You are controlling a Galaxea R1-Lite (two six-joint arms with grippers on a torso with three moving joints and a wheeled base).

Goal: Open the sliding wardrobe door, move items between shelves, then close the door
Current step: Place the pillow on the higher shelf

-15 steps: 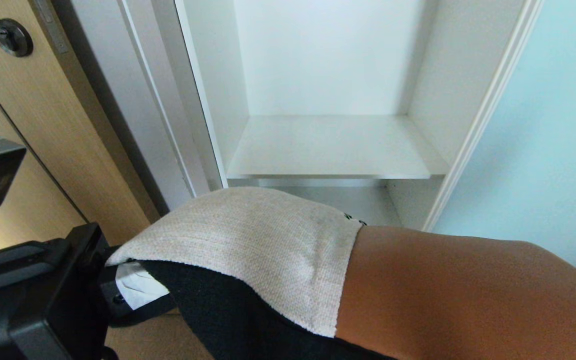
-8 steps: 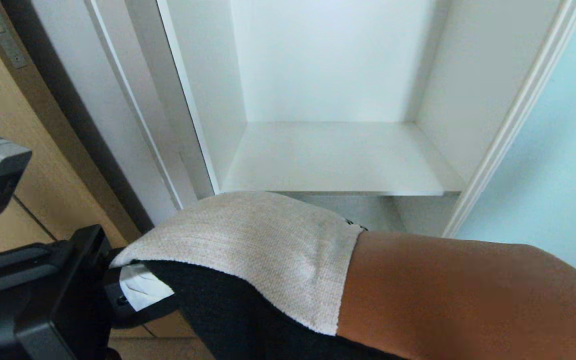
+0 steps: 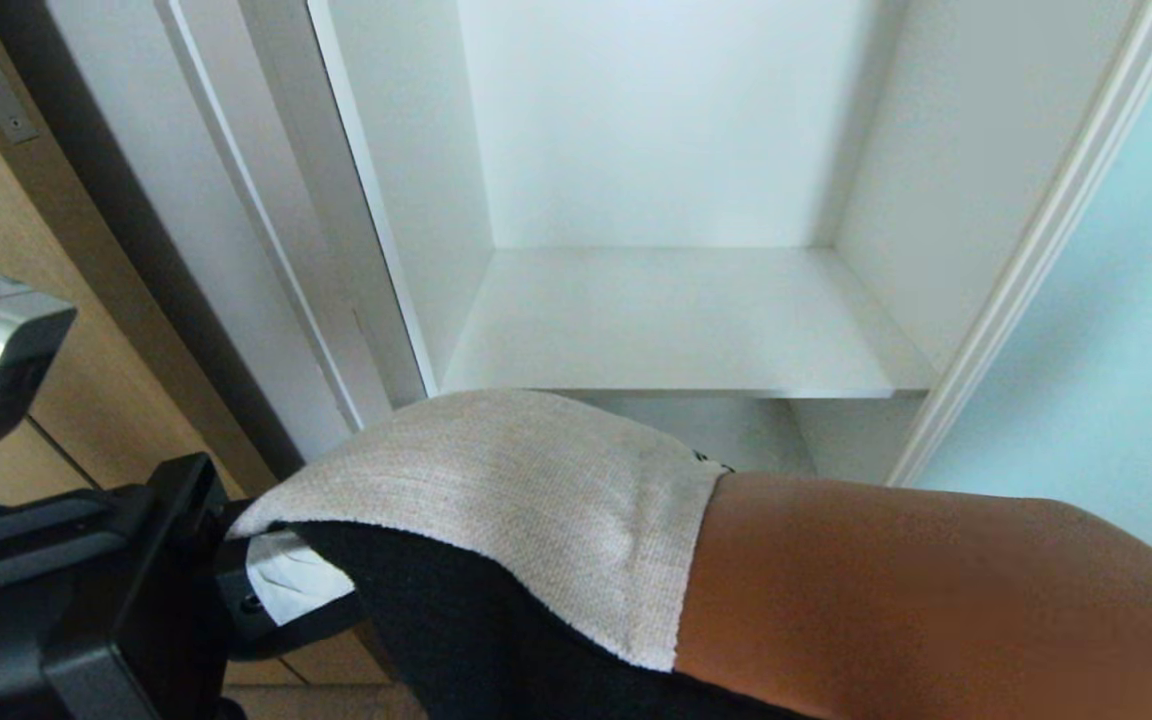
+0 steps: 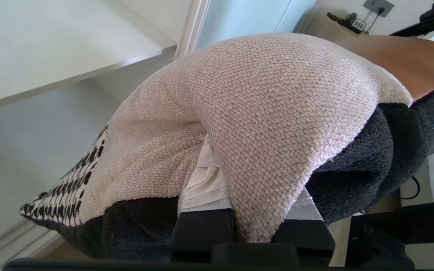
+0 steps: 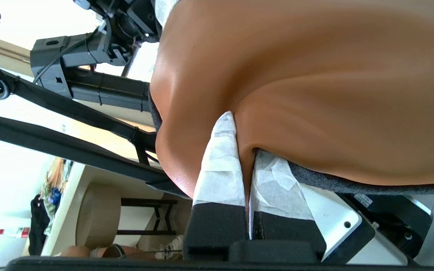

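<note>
I've got the cushion (image 3: 576,540) held flat across the front, long axis left-right, just below and in front of the shelf (image 3: 676,330). Left gripper (image 4: 252,210) pinches its cream corner, right gripper (image 5: 245,177) pinches the brown leather fold; both clamped tight. No readable writing

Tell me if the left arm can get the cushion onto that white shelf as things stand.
Probably yes: the cushion, gripped by the left gripper and right gripper, sits before the bare shelf, door slid aside.
</note>
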